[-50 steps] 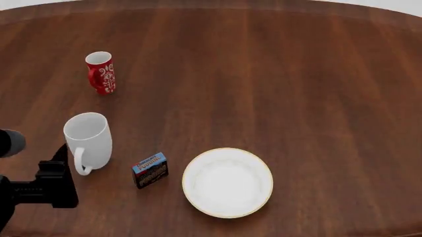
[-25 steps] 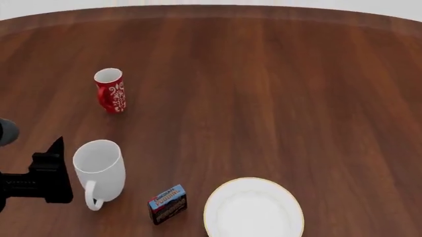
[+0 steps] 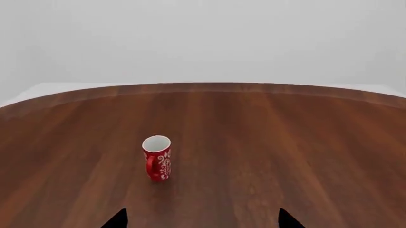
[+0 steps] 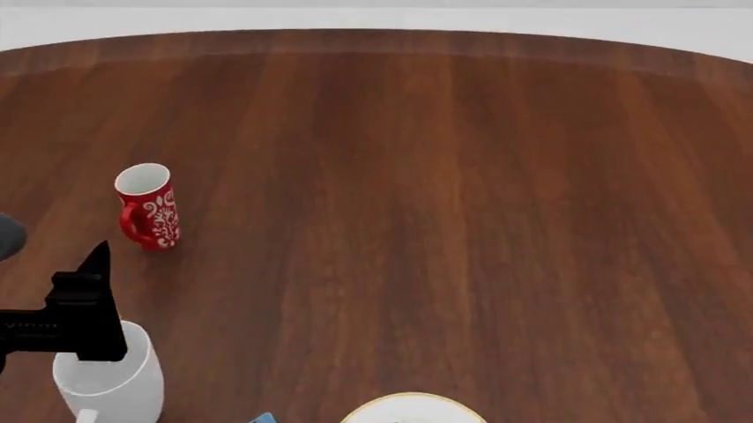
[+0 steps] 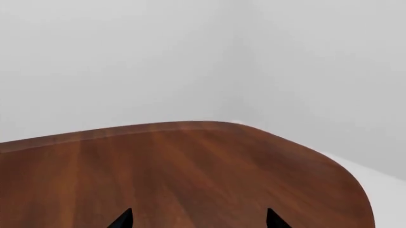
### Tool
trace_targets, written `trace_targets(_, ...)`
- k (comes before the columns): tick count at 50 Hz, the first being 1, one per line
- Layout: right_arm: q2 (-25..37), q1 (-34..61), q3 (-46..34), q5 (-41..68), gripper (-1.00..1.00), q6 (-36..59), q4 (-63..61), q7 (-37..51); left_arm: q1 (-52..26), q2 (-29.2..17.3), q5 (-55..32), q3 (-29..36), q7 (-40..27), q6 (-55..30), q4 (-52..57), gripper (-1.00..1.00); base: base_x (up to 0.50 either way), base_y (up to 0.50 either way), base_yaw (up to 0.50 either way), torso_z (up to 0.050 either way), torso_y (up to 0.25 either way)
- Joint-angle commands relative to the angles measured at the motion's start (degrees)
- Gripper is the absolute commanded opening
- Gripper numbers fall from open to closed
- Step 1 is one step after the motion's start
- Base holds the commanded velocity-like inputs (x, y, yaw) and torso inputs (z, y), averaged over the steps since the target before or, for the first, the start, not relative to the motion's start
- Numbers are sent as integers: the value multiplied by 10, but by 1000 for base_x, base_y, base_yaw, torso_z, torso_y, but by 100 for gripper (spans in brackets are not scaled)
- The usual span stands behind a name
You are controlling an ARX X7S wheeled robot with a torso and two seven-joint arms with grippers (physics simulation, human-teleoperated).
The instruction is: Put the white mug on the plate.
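Observation:
The white mug (image 4: 118,381) stands upright at the head view's lower left, its base cut off by the frame edge. My left gripper (image 4: 85,295) overlaps the mug's near rim there and hides part of it. In the left wrist view the left gripper (image 3: 203,222) is open, its two dark fingertips (image 3: 119,219) far apart with only bare wood between them. The white mug does not show in that view. Only a sliver of the plate (image 4: 412,405), white with a gold rim, peeks in at the bottom edge. My right gripper (image 5: 199,221) is open over bare table.
A small red mug (image 4: 148,208) with a white pattern stands beyond the left gripper, also the red mug (image 3: 157,157) ahead in the left wrist view. A blue box corner (image 4: 263,418) shows at the bottom edge. The brown table's far edge (image 4: 376,35) curves across the back.
The head view has shifted, so the mugs, box and plate slid down the picture. The plate and box are almost out of frame. The left gripper now overlaps the white mug's rim.

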Motion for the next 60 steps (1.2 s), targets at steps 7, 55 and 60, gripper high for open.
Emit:
trace_targets(7, 8, -4, -9, -3, 100, -16, 4, 0, 20, -24, 45, 29, 57, 48, 24, 100, 0, 0, 0, 0, -80)
trace_targets(55, 22, -7, -21, 6, 100, -39, 25, 7, 17, -30, -63, 16, -80, 16, -14, 100, -1, 0, 0, 0, -146)
trace_targets(60, 22, -6, -21, 8, 100, -45, 34, 5, 19, -31, -116, 16, -142, 3, -32, 100, 0, 0, 0, 0, 0)
